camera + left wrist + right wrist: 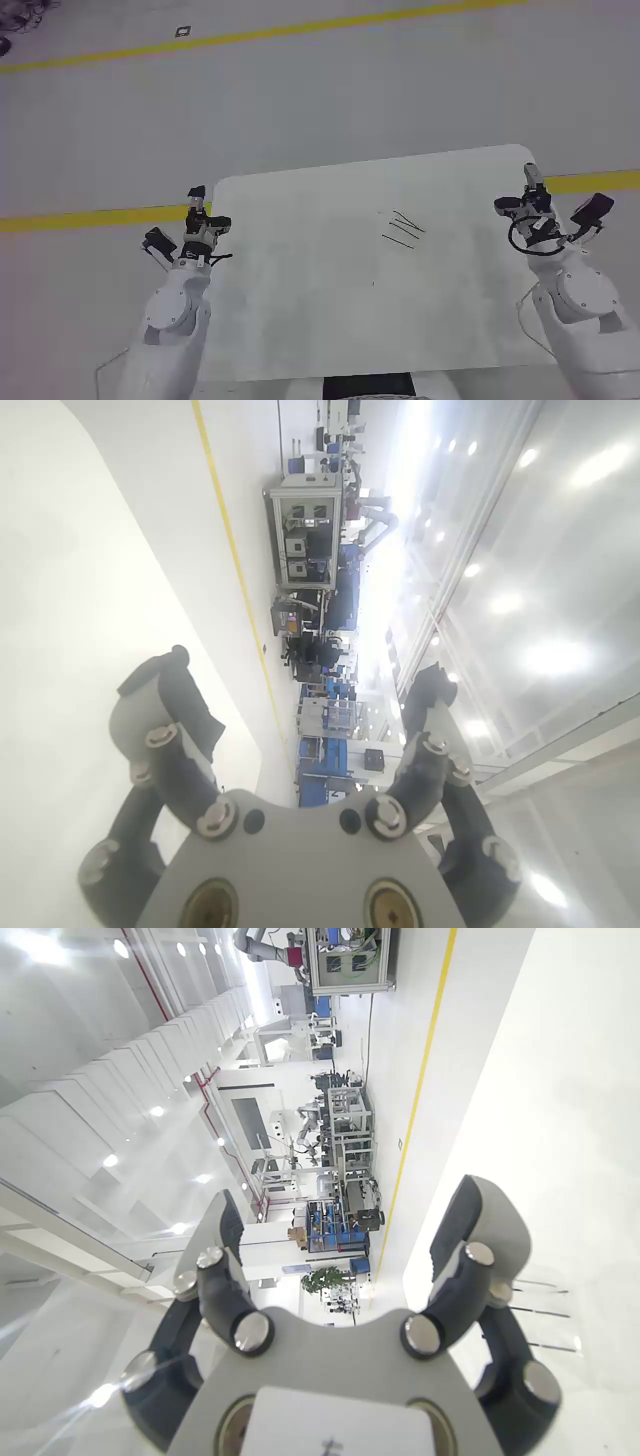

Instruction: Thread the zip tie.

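Note:
Several thin black zip ties [401, 229] lie flat on the white table [300, 300], right of its middle; they also show as dark lines [542, 1313] beside a finger in the right wrist view. My left gripper [197, 192] is raised at the table's left edge, open and holding nothing, its fingers [175, 705] spread wide in the left wrist view. My right gripper [533, 175] is raised at the table's right edge, also open and empty, with the fingers [465, 1223] apart. Both grippers are well away from the ties.
The table's rounded far corners and edges lie close to both grippers. A yellow floor line [90, 216] runs behind the table, another [260, 33] farther back. Machines and racks [305, 535] stand far off in the hall.

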Robot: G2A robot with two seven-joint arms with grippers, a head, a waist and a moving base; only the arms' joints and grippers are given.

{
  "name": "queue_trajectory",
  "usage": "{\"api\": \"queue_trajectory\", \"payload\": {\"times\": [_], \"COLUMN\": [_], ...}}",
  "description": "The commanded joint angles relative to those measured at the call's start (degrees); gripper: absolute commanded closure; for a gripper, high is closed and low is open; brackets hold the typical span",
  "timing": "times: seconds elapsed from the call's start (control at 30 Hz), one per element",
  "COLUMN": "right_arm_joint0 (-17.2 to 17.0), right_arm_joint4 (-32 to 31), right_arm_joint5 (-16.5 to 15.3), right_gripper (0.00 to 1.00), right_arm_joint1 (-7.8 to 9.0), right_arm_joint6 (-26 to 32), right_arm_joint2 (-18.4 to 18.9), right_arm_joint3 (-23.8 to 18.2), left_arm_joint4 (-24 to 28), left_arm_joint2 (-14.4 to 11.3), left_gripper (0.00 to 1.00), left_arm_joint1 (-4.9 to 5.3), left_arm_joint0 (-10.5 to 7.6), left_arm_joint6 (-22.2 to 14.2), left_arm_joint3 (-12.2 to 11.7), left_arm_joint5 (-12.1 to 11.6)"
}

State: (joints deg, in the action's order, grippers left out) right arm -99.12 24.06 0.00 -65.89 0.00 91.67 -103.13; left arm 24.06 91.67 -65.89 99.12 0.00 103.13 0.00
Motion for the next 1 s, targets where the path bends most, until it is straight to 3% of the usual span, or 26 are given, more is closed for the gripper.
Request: {"api": "queue_trajectory", "payload": {"times": [0.0, 0.03, 0.07, 0.1, 0.23, 0.3, 0.33, 0.53, 0.67, 0.97], "right_arm_joint0": [0.0, 0.0, 0.0, 0.0, 0.0, 0.53, 0.78, 1.73, 2.27, 2.27], "right_arm_joint4": [0.0, 0.0, 0.0, 0.0, 0.0, -6.95, -14.16, -27.06, -43.44, -43.44], "right_arm_joint5": [0.0, 0.0, 0.0, 0.0, 0.0, -0.33, -0.79, -3.6, -6.6, -6.6], "right_gripper": [0.22, 0.0, 0.0, 0.0, 0.0, 0.0, 0.0, 0.0, 0.0, 0.0], "right_arm_joint1": [0.0, 0.0, 0.0, 0.0, 0.0, 0.4, 0.73, 1.34, 2.21, 2.21], "right_arm_joint6": [0.0, 0.0, 0.0, 0.0, 0.0, 1.74, 2.81, 9.56, 16.93, 16.93], "right_arm_joint2": [0.0, 0.0, 0.0, 0.0, 0.0, -0.15, -0.29, -1.35, -3.29, -3.29], "right_arm_joint3": [0.0, 0.0, 0.0, 0.0, 0.0, -1.39, -2.06, -4.32, -4.63, -4.63], "left_arm_joint4": [0.0, 0.0, 0.0, 0.0, 0.0, 0.0, 0.0, 0.0, 0.0, 0.0], "left_arm_joint2": [0.0, 0.0, 0.0, 0.0, 0.0, 0.0, 0.0, 0.0, 0.0, 0.0], "left_gripper": [0.22, 0.22, 0.22, 0.0, 0.0, 0.0, 0.0, 0.0, 0.0, 0.0], "left_arm_joint1": [0.0, 0.0, 0.0, 0.0, 0.0, 0.0, 0.0, 0.0, 0.0, 0.0], "left_arm_joint0": [0.0, 0.0, 0.0, 0.0, 0.0, 0.0, 0.0, 0.0, 0.0, 0.0], "left_arm_joint6": [0.0, 0.0, 0.0, 0.0, 0.0, 0.0, 0.0, 0.0, 0.0, 0.0], "left_arm_joint3": [0.0, 0.0, 0.0, 0.0, 0.0, 0.0, 0.0, 0.0, 0.0, 0.0], "left_arm_joint5": [0.0, 0.0, 0.0, 0.0, 0.0, 0.0, 0.0, 0.0, 0.0, 0.0]}}
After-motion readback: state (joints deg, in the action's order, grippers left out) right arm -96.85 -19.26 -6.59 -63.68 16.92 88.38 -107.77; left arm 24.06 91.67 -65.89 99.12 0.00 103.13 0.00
